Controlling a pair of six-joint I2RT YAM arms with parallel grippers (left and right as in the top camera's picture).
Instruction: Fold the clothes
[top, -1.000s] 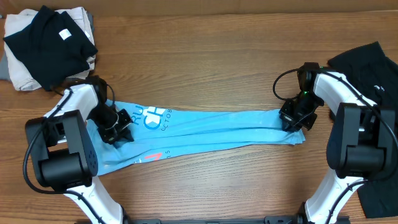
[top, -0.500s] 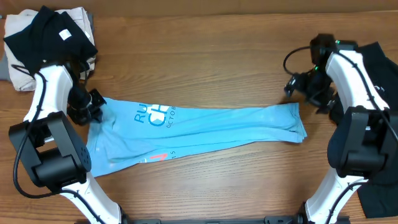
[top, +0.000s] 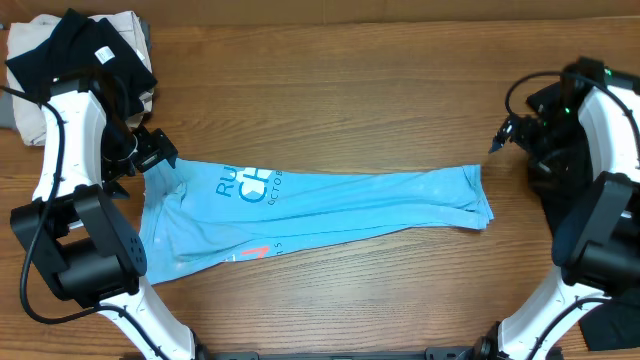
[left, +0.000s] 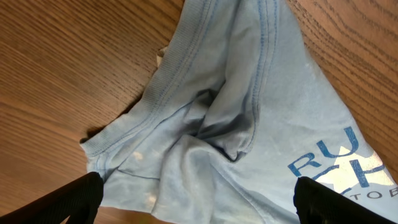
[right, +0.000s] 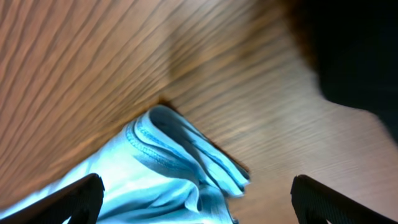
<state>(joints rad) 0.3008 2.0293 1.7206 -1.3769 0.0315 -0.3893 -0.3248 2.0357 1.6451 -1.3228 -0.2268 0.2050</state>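
Observation:
The clothes, a light blue T-shirt (top: 340, 205) with dark blue lettering and a small red mark, lie folded into a long strip across the middle of the table. My left gripper (top: 153, 150) hovers open just above the strip's left end, holding nothing. In the left wrist view the crumpled collar end of the shirt (left: 224, 112) lies below the spread left gripper (left: 199, 205). My right gripper (top: 508, 133) is open, up and to the right of the strip's right end. The right wrist view shows the shirt's layered end (right: 180, 168) under the empty right gripper (right: 199, 202).
A black garment (top: 85, 55) lies on a beige cloth (top: 30, 125) at the back left corner. Another black garment (top: 612, 332) lies along the right edge behind my right arm, and it shows as a dark blur (right: 348, 50) in the right wrist view.
Both grippers have let go of the shirt's ends and pulled outward, the left toward the back left, the right up and to the right. The shirt strip lies where it was laid.

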